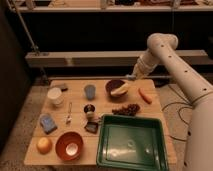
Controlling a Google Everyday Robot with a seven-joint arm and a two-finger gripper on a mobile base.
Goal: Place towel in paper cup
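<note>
Wooden and slatted, the low table [155, 111] is covered with many small things. The white paper cup [55, 95] is stood upright near the back left corner, and a small grey flat object [62, 86] is seen just behind it. A blue folded cloth-like pad [48, 123] is laid flat at the left edge, in front of the paper cup and apart from it; it may be the towel, but this cannot be told for certain. A small metal spoon [69, 114] is placed just to the right of the pad. A light blue plastic cup [90, 91] is set beside a dark brown round bowl [111, 85], in which a yellow banana [121, 90] is held. An orange carrot [145, 96] and a dark bunch of grapes [126, 109] are found at the right. A deep green rectangular tray [131, 141] is placed at the front, with an orange round bowl [62, 140] and an orange round fruit [44, 145] to its left. The gripper [131, 77] of the white robot arm [172, 65] is held over the back edge of the table, just behind the brown bowl and well apart from the blue pad. Whether it is open or closed cannot be told.
</note>
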